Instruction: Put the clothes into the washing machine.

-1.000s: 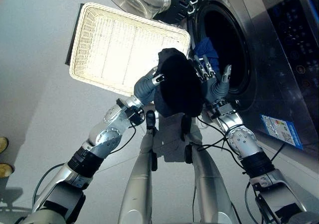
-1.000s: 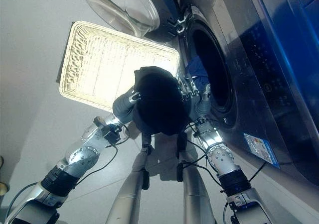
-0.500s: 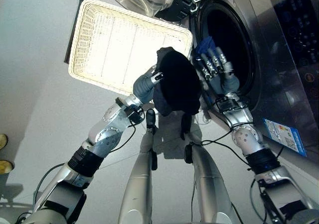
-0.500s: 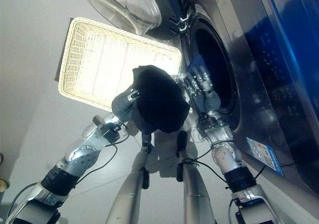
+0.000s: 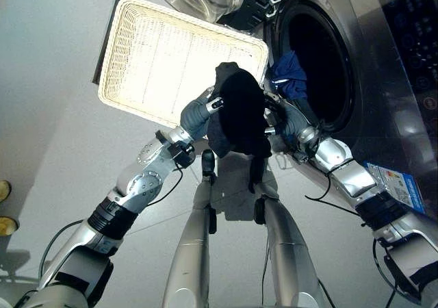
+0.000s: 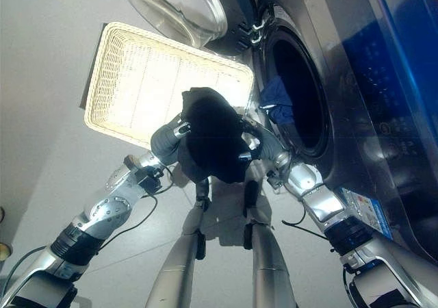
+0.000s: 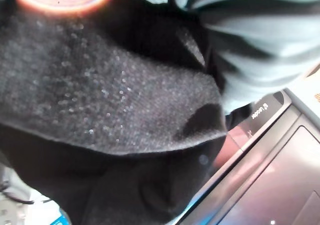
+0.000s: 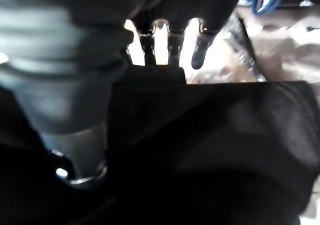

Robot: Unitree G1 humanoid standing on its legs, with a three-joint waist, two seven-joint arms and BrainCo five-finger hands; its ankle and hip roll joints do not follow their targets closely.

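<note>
- A cream wicker basket (image 5: 179,68) lies flat on the floor, its inside bare and brightly lit.
- The basket sits just beside the front of the appliance, one corner close to the round opening.
- The floor (image 5: 48,164) is plain pale grey.
- Two small yellowish round things (image 5: 4,209) sit at the far edge of the floor, well apart from the basket; what they are cannot be told.

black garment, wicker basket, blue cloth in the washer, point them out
black garment (image 5: 239,113), left eye view, middle of the bundle
wicker basket (image 5: 164,55), left eye view, bare woven floor
blue cloth (image 5: 289,72), left eye view, fold at the drum opening
</note>
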